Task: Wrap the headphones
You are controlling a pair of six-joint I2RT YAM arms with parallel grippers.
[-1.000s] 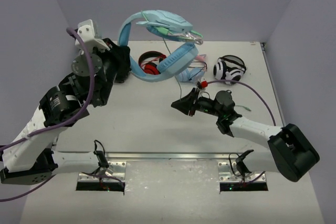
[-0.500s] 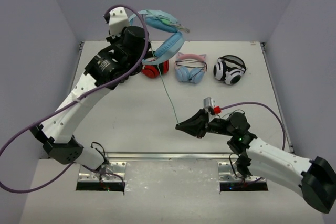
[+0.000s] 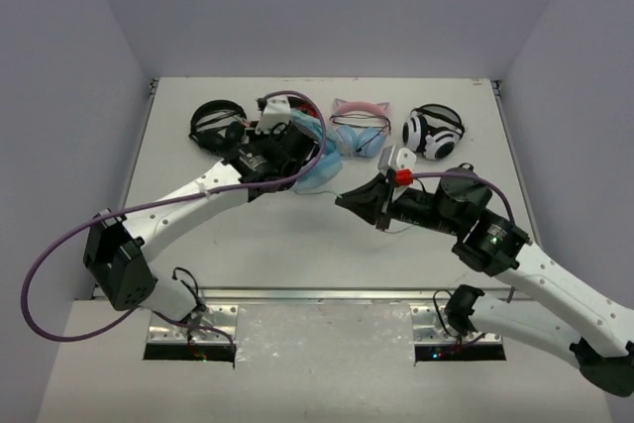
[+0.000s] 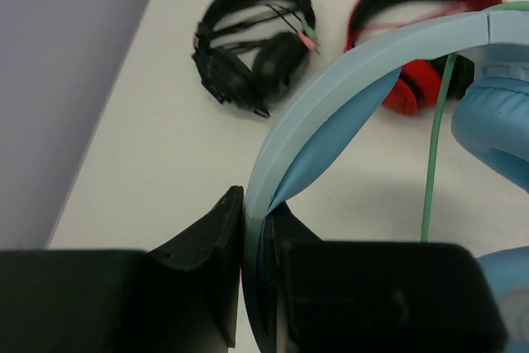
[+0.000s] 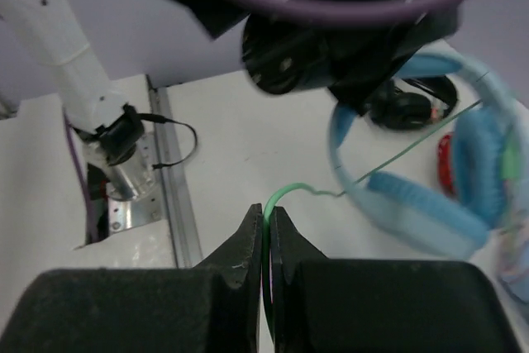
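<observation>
The light-blue headphones are held well above the back middle of the table. My left gripper is shut on their blue band, which runs up between the fingers in the left wrist view. A blue earcup and the thin pale-green cable show to the right there. My right gripper sits just right of the headphones and is shut on the cable, which curls out of the fingertips toward the headphones.
Black headphones lie at the back left and also show in the left wrist view. Red headphones lie beside them. A pink cat-ear pair and a white-and-black pair lie at the back right.
My left arm has brought the headphones down from high in the air to lower above the table. My right gripper has risen with the cable.
</observation>
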